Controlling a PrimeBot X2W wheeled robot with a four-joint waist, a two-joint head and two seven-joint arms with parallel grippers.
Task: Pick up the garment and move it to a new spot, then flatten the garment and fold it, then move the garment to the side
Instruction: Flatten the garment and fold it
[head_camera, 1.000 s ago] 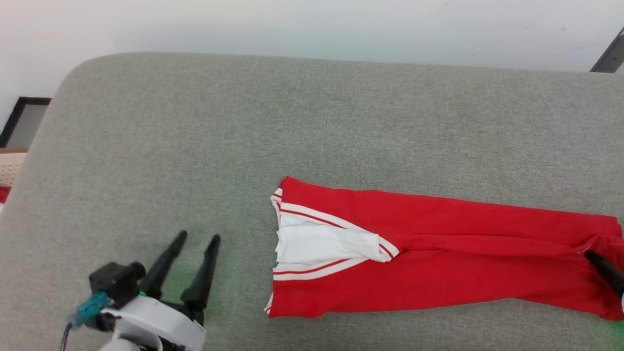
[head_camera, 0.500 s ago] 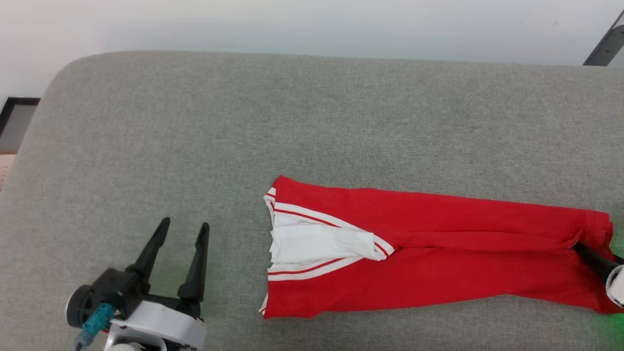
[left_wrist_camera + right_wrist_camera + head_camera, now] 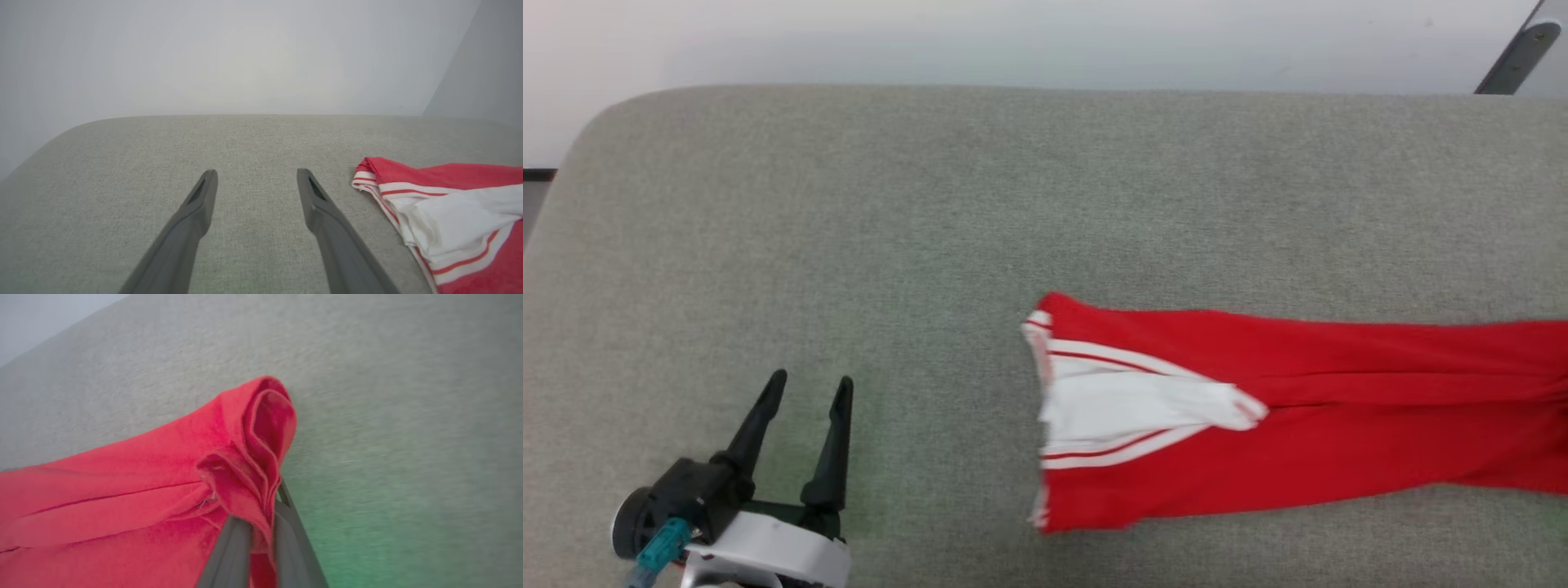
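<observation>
Our right tool (image 3: 261, 522) pinches a bunched red end of the garment (image 3: 1339, 425), which lies long from the middle to the right edge on the grey surface (image 3: 849, 204), while our left tool (image 3: 811, 380) sits spread wide at the lower left, away from it.

Bright even light, soft shadows, right wrist view motion-blurred, green tint.

The T-shirt (image 3: 1339, 457) is bright red, its sleeve (image 3: 1135, 406) white, trimmed with white-and-red stripes. The cushioned surface (image 3: 931, 204) is a flecked grey-beige weave, tinged green at the lower right of the right wrist view. The left fingers (image 3: 752, 425) are black; the wall (image 3: 1013, 41) is pale grey-white.
</observation>
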